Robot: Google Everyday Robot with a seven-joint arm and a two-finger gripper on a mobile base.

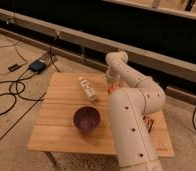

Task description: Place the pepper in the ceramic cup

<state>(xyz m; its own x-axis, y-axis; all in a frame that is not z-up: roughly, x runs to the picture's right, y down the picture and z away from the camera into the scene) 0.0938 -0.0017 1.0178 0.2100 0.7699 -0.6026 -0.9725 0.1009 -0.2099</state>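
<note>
My gripper (110, 84) hangs over the far middle of the wooden table (56, 135), pointing down at the end of the white arm. Right at its tip shows a small orange-red piece, the pepper (110, 90), low on the tabletop. The gripper is shut, and the pepper sits where its fingertips meet. The ceramic cup is hidden; the thick arm covers much of the table's right half.
A white plastic bottle (87, 89) lies left of the gripper. A dark purple bowl (87, 119) stands at the table's middle front. A small orange and dark item (150, 123) peeks out right of the arm. Cables and a black box (37, 65) lie on the floor at left.
</note>
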